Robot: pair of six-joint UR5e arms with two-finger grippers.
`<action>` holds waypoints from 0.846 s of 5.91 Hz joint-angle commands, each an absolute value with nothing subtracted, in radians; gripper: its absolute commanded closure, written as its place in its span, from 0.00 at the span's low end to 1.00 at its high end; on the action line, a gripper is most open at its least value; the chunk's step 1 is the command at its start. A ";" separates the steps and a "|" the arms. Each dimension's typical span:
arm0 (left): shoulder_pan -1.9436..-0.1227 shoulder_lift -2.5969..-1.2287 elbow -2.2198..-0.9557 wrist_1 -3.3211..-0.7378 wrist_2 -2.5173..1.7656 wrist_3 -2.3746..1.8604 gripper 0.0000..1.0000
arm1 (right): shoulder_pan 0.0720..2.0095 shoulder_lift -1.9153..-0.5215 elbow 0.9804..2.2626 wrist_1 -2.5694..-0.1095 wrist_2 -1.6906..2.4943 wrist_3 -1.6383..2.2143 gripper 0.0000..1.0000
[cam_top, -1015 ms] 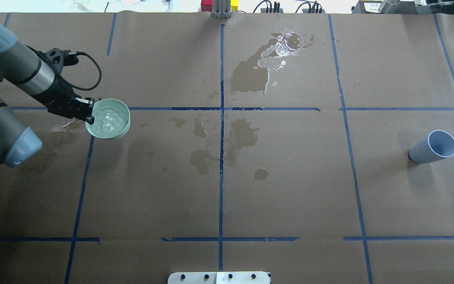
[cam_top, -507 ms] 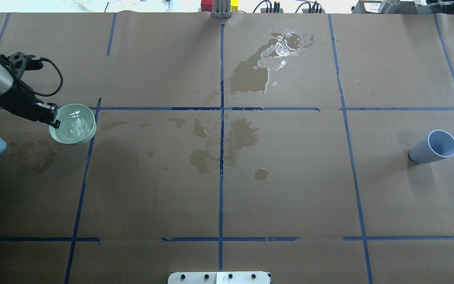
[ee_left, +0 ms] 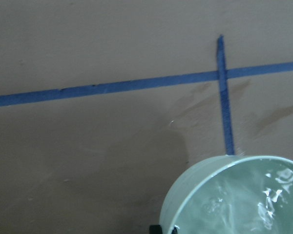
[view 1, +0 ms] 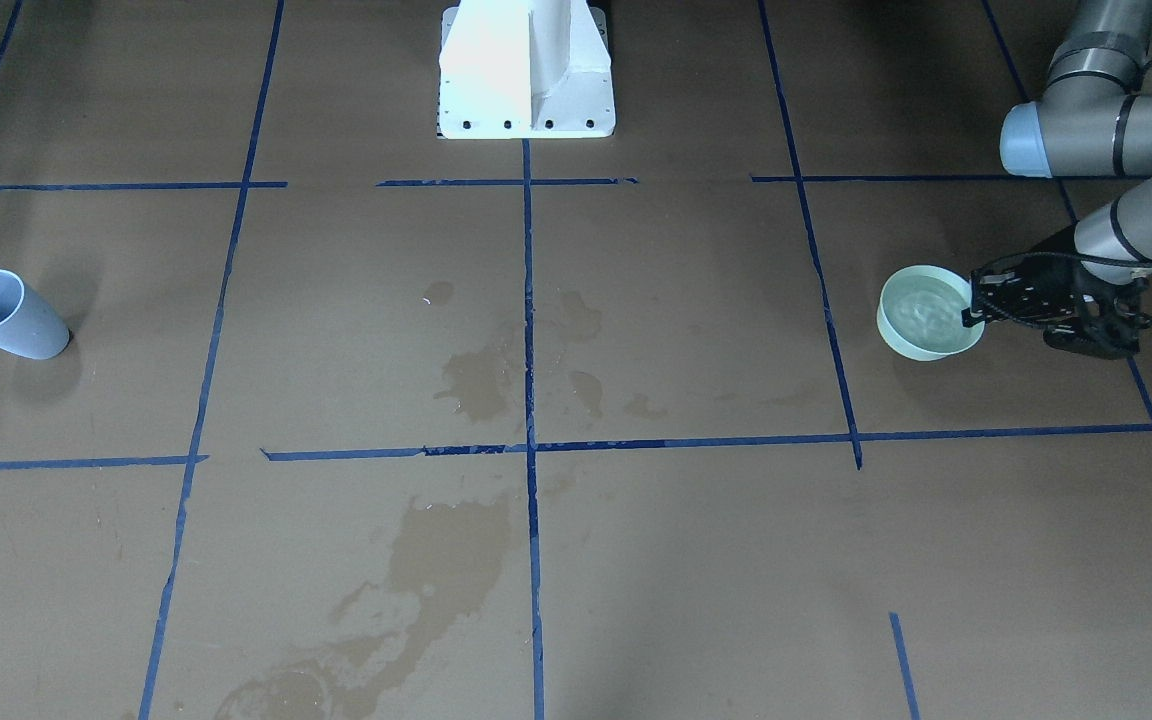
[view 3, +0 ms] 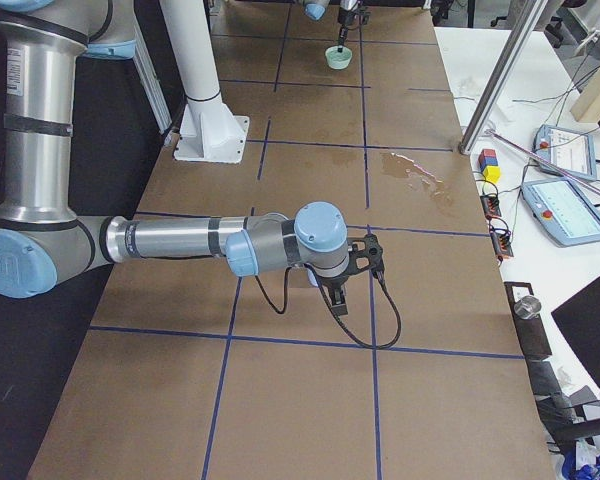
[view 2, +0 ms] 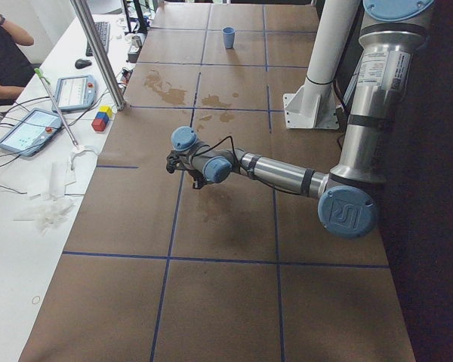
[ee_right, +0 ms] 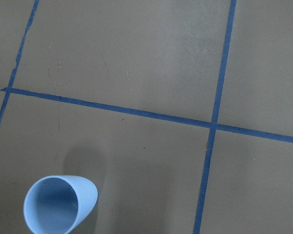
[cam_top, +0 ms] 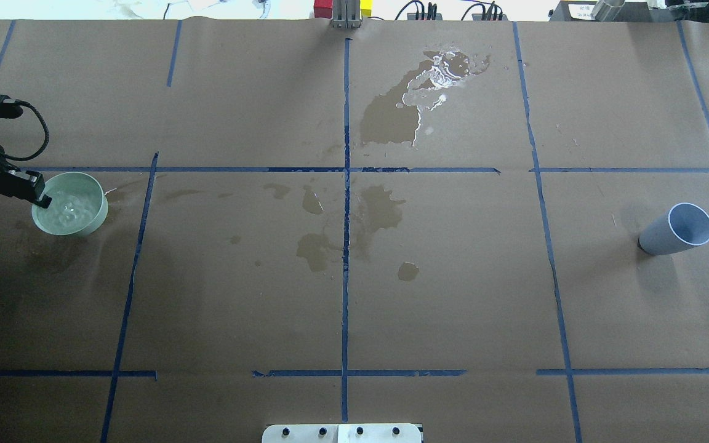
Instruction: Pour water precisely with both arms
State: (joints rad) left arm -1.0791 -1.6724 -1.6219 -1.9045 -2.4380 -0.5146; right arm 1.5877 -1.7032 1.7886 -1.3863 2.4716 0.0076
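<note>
A pale green bowl (cam_top: 87, 218) holds rippling clear water (cam_top: 70, 208) at the table's far left. My left gripper (cam_top: 39, 195) is shut on the bowl's rim; it also shows in the front view (view 1: 976, 308) beside the bowl (view 1: 926, 340). The left wrist view shows the bowl (ee_left: 195, 195) low over the brown paper; I cannot tell whether it touches. A light blue cup (cam_top: 662, 237) stands empty at the far right and shows in the right wrist view (ee_right: 58, 204). My right gripper (view 3: 338, 300) shows only in the right side view; I cannot tell its state.
Dark wet stains (cam_top: 379, 212) mark the paper's middle, and a glossy puddle (cam_top: 440, 71) lies at the back. Blue tape lines (cam_top: 345, 246) grid the table. The white pedestal (view 1: 526, 70) stands at the robot's edge. Tablets (view 2: 30, 128) and coloured blocks (view 2: 100, 119) lie beyond the far edge.
My left gripper has carried the bowl leftward and a little toward the robot. The blue cup has not moved.
</note>
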 commanded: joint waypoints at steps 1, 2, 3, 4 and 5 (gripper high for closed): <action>-1.085 -1.628 -1.620 -1.920 -2.439 -0.464 1.00 | 1.588 -1.703 1.789 -1.385 2.473 0.009 0.00; -1.085 -1.617 -1.600 -1.924 -2.439 -0.450 1.00 | 1.588 -1.703 1.789 -1.385 2.474 0.009 0.00; -1.085 -1.608 -1.589 -1.924 -2.438 -0.422 1.00 | 1.588 -1.703 1.789 -1.385 2.474 0.009 0.00; -1.085 -1.606 -1.573 -1.924 -2.437 -0.414 1.00 | 1.588 -1.703 1.790 -1.385 2.474 0.009 0.00; -1.085 -1.605 -1.559 -1.925 -2.437 -0.397 1.00 | 1.588 -1.703 1.790 -1.385 2.477 0.008 0.00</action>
